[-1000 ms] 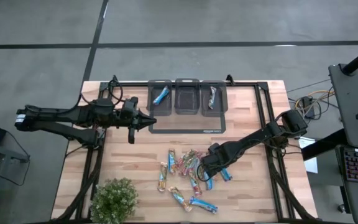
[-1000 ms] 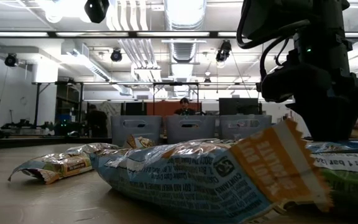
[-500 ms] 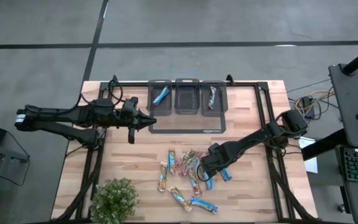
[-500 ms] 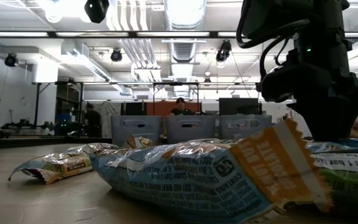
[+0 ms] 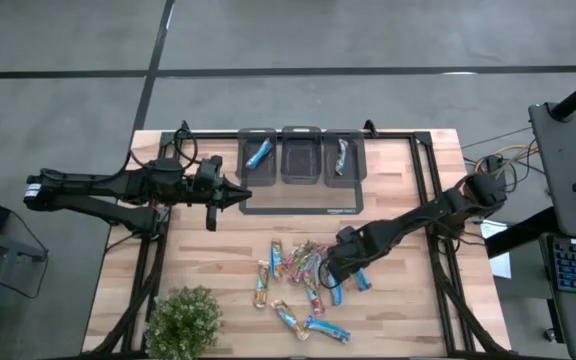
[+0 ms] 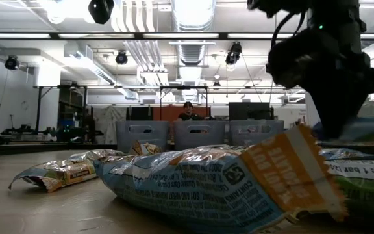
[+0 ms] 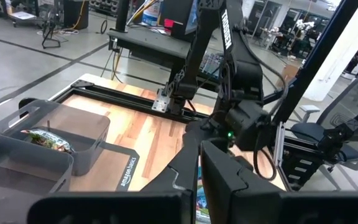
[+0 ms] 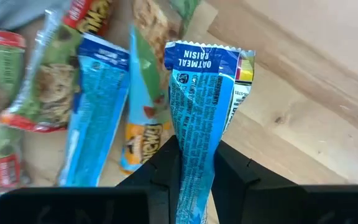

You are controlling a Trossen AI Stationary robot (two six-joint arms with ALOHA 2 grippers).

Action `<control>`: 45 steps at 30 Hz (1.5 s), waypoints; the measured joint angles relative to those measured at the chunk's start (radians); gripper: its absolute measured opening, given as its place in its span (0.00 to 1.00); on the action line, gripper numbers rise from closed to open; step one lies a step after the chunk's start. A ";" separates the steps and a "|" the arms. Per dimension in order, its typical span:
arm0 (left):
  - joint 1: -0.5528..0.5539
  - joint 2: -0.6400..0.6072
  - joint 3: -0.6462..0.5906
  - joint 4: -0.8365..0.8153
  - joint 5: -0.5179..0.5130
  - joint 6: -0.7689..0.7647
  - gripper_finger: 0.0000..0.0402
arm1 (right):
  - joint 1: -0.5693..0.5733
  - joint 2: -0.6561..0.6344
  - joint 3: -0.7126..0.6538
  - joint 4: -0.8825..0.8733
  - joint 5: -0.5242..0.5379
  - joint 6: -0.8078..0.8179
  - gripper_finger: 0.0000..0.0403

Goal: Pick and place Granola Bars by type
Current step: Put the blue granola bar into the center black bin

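Two trays at the table's twelve o'clock each hold one bar, left tray (image 5: pixel 259 157) and right tray (image 5: pixel 342 158), while the loose Granola Bars (image 5: pixel 303 275) lie at six o'clock. Right gripper (image 5: pixel 331 272) clenches a blue oatmeal raisin bar (image 8: pixel 205 106) at mid-length: light, crinkly, slippery foil, so pinch across the middle; left gripper (image 5: pixel 242 193) waits clamped empty at ten o'clock

Seen from straight overhead, the whole worktop (image 5: pixel 398 190) with both arms; from worktop height, close behind the granola bars (image 6: pixel 193 185), level across into the room beyond. From the left wrist, across the bins (image 7: pixel 55 134) toward the right arm (image 7: pixel 241 93); from the right wrist, close down onto the same bar pile shared with the overhead and low views.
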 joint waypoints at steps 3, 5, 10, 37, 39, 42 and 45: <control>0.000 0.000 0.000 0.000 0.003 0.000 0.01 | -0.009 -0.035 0.000 -0.010 0.004 -0.002 0.15; 0.000 0.000 0.000 0.000 0.003 0.000 0.01 | -0.018 -0.059 0.000 -0.015 0.014 -0.003 0.15; 0.000 0.000 0.000 0.001 0.003 0.000 0.01 | -0.049 -0.133 0.001 -0.018 0.053 -0.012 0.15; 0.000 0.000 0.000 0.010 -0.002 -0.003 0.01 | -0.453 -0.324 0.004 -0.032 0.078 -0.384 0.15; 0.000 0.000 0.000 0.009 -0.002 -0.003 0.01 | -0.481 -0.324 0.012 -0.025 0.077 -0.407 0.15; 0.001 0.000 0.000 0.009 -0.004 -0.003 0.01 | -0.518 -0.324 0.031 -0.016 0.075 -0.443 0.15; 0.002 0.000 0.000 0.009 -0.005 -0.004 0.01 | -0.554 -0.324 0.050 0.015 0.074 -0.468 0.15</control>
